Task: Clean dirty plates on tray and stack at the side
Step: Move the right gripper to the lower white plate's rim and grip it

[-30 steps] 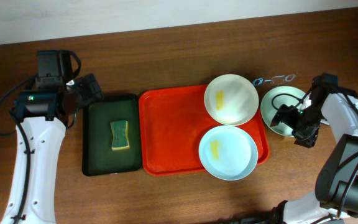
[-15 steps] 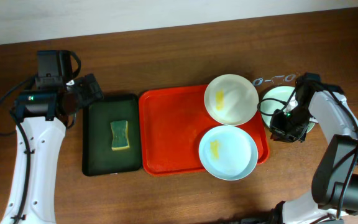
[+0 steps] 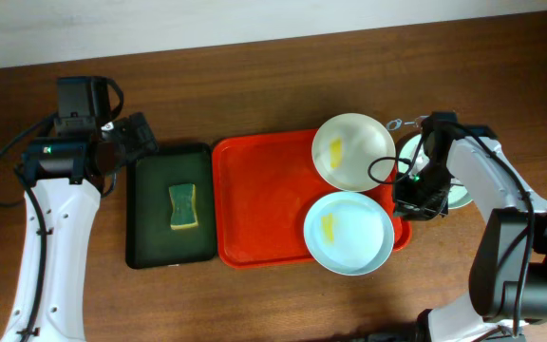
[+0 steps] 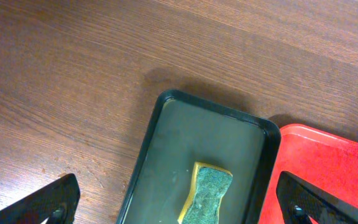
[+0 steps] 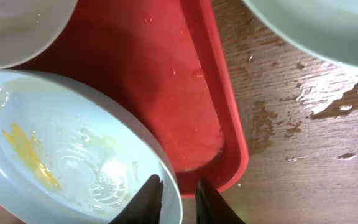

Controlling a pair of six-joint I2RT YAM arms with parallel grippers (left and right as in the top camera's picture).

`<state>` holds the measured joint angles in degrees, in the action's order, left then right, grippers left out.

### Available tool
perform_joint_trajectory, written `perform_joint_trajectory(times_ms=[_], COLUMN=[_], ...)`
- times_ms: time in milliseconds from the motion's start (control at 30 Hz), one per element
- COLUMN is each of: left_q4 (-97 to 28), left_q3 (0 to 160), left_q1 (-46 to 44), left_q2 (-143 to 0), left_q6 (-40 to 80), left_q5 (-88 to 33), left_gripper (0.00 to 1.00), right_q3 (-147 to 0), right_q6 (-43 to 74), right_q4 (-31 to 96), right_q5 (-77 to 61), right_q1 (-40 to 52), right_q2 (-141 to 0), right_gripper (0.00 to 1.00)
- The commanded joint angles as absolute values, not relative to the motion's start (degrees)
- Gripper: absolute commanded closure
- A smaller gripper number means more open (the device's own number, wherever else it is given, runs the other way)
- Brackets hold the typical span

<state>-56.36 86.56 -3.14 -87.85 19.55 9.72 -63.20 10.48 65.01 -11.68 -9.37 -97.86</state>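
Note:
The red tray [image 3: 259, 204] [image 5: 185, 93] carries a cream plate [image 3: 353, 152] [image 5: 17, 25] and a pale blue plate [image 3: 348, 233] [image 5: 61, 149], both with yellow smears. A third pale plate [image 3: 461, 193] [image 5: 316, 25] lies on the table right of the tray, partly under my right arm. My right gripper [image 3: 414, 204] [image 5: 179, 180] is only narrowly open and straddles the blue plate's right rim, with a strip of red tray showing between rim and outer finger. My left gripper [image 3: 133, 138] [image 4: 182, 199] hangs wide open and empty above the dark green tray's far end.
A dark green tray [image 3: 150, 218] [image 4: 179, 124] left of the red one holds a green-and-yellow sponge [image 3: 183, 207] [image 4: 209, 196]. Water drops wet the wood [image 5: 340, 102] beside the third plate. A small metal thing [image 3: 397, 122] lies behind that plate.
My right gripper has left the plate on the table and moved left to the blue plate's rim, its jaws much narrower than a second ago. The left arm has not moved.

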Motion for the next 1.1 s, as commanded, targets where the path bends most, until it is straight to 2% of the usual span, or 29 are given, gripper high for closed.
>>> perform_joint_trajectory(times_ms=[0, 200, 233, 400, 667, 733, 833, 933, 1067], left_q4=[-56.5, -56.5, -56.5, -56.5, -56.5, -56.5, -56.5, -56.5, -56.5], left_q3=[86.7, 86.7, 86.7, 86.7, 86.7, 86.7, 86.7, 86.7, 86.7], left_q1=[-2.8, -2.8, -2.8, -2.8, -2.8, -2.8, -2.8, -2.8, -2.8], left_q2=[-88.2, -88.2, -88.2, -88.2, -88.2, -88.2, -88.2, -88.2, -88.2], left_q6=[20.1, 20.1, 20.1, 20.1, 20.1, 20.1, 20.1, 20.1, 20.1], left_q5=[10.3, 10.3, 10.3, 10.3, 10.3, 10.3, 10.3, 10.3, 10.3], left_gripper=[0.01, 0.01, 0.01, 0.01, 0.01, 0.01, 0.01, 0.01, 0.01], right_q3=[-62.8, -63.0, -63.0, -62.0, -52.7, -50.9, -49.0, -47.5, -45.0], right_q6=[10.3, 10.9, 10.7, 8.3, 9.9, 14.4, 16.6, 16.6, 16.6], right_q4=[65.6, 69.1, 70.2, 73.5, 62.6, 58.8, 57.3, 55.1, 53.2], right_q5=[-13.1, -13.5, -13.5, -13.5, -12.8, -10.2, -4.4, -6.3, -7.3], right_q1=[-9.0, -9.0, -9.0, -8.2, -3.8, -3.8, -3.8, -3.8, -3.8], right_q2=[-95.1, -80.6, -78.9, -78.7, -79.1, -79.4, -80.2, -81.1, -81.1], right_gripper=[0.77, 0.75, 0.69, 0.69, 0.68, 0.68, 0.65, 0.60, 0.60])
